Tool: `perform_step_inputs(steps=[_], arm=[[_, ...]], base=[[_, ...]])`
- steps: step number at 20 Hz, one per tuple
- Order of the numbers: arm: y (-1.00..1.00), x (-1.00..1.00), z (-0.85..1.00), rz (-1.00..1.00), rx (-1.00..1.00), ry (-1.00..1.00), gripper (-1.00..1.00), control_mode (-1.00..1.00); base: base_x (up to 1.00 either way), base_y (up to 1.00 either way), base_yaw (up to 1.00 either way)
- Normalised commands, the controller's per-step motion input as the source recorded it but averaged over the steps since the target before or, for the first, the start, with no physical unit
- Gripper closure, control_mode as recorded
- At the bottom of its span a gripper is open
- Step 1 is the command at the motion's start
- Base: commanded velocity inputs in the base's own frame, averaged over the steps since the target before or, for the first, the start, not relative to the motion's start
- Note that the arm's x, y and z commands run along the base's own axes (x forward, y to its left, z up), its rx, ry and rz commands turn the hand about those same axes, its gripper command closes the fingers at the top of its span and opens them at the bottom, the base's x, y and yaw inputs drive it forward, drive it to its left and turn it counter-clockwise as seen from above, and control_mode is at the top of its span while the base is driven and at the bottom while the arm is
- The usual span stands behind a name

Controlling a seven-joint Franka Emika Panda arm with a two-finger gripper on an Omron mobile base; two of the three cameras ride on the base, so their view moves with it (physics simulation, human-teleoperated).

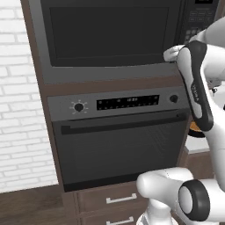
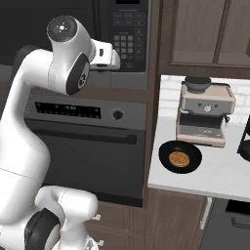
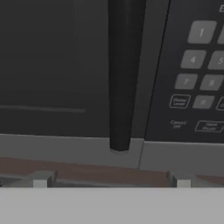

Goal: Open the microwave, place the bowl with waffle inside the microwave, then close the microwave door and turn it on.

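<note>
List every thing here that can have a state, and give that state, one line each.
microwave door: shut, its vertical handle untouched.
gripper: open, empty, facing the bottom of the handle.
bowl: on the white counter, holding the waffle.
oven: door shut.
drawers under the oven: shut.
coffee machine: upright on the counter, behind the bowl.

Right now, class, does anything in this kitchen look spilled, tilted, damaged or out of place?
Nothing stands out. The microwave door is shut and square, and the bowl sits flat on the counter with the waffle inside it.
</note>
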Motion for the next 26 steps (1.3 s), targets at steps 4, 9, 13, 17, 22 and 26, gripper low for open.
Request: perform_step_inputs(steps=[4, 9, 13, 17, 22, 26], arm=[[0.00, 0.18, 0.24, 0.00, 0.00, 0.00, -1.00, -1.00], [0.00, 0.29, 0.01, 0.00, 0.00, 0.00, -1.00, -1.00], [0.00, 0.39, 0.00, 0.00, 0.00, 0.00, -1.00, -1.00], [0.00, 0.42, -0.13, 0.00, 0.00, -0.04, -1.00, -1.00], [0.00, 0.43, -0.32, 0.00, -0.01, -0.21, -1.00, -1.00], [0.00, 0.50, -0.40, 0.00, -0.02, -0.27, -1.00, -1.00]], base=[[0.00, 0.00, 0.00], [0.00, 0.00, 0.00], [0.00, 0.00, 0.00], [0.00, 0.00, 0.00], [0.00, 0.00, 0.00], [0.00, 0.00, 0.00]])
